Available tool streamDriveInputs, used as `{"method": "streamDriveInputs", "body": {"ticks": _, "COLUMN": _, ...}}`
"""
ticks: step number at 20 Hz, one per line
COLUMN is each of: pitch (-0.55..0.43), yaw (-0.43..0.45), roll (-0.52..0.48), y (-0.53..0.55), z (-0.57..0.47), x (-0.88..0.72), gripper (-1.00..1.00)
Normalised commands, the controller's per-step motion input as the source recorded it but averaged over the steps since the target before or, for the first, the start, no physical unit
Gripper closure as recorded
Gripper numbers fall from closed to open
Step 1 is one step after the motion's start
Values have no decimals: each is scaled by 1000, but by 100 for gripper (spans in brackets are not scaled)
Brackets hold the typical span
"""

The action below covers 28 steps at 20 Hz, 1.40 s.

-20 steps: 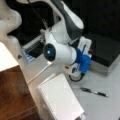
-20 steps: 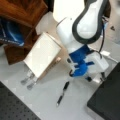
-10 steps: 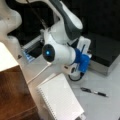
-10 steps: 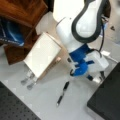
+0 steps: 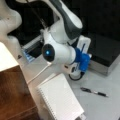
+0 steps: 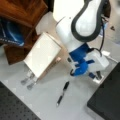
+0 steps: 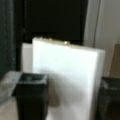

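My gripper [image 7: 71, 80] is closing, its two dark fingers [image 7: 31, 95] standing partly apart in the wrist view. Straight ahead of them is a white block, standing upright; I cannot tell whether the fingers touch it. In both front views the gripper [image 5: 75, 73] [image 6: 73, 72] hangs low over the grey table beneath the blue wrist, well away from a white spiral notebook [image 5: 61, 97] [image 6: 42, 53]. A black pen [image 5: 93, 92] [image 6: 62, 93] lies flat on the table a short way from the gripper.
Brown wooden furniture [image 5: 12, 92] [image 6: 22, 15] stands beside the notebook. A black box [image 5: 105, 50] [image 6: 107, 100] sits on the far side of the gripper. A dark perforated mat [image 6: 12, 107] covers a front view's bottom left corner.
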Motion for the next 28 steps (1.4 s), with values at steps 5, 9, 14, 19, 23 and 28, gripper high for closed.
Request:
{"method": "streamDriveInputs", "body": {"ticks": 5, "pitch": -68, "yaw": -155, "roll": 97, "y": 212, "z": -193, "x": -223, "gripper": 100}}
{"method": "streamDriveInputs", "body": {"ticks": 9, "pitch": -47, "yaw": -152, "roll": 93, "y": 227, "z": -179, "x": -220, "gripper": 100}}
{"method": "streamDriveInputs", "body": {"ticks": 14, "pitch": -28, "yaw": -168, "roll": 80, "y": 241, "z": -107, "x": -179, "gripper": 100}}
{"method": "streamDriveInputs", "body": {"ticks": 19, "pitch": -25, "yaw": -155, "roll": 93, "y": 253, "z": 62, "x": -133, "gripper": 100}}
{"method": "streamDriveInputs", "body": {"ticks": 23, "pitch": -57, "yaw": -55, "roll": 177, "y": 304, "z": 175, "x": -159, "gripper": 100}}
{"method": "streamDriveInputs", "body": {"ticks": 28, "pitch": -91, "yaw": -6, "roll": 174, "y": 398, "z": 252, "x": -179, "gripper": 100}}
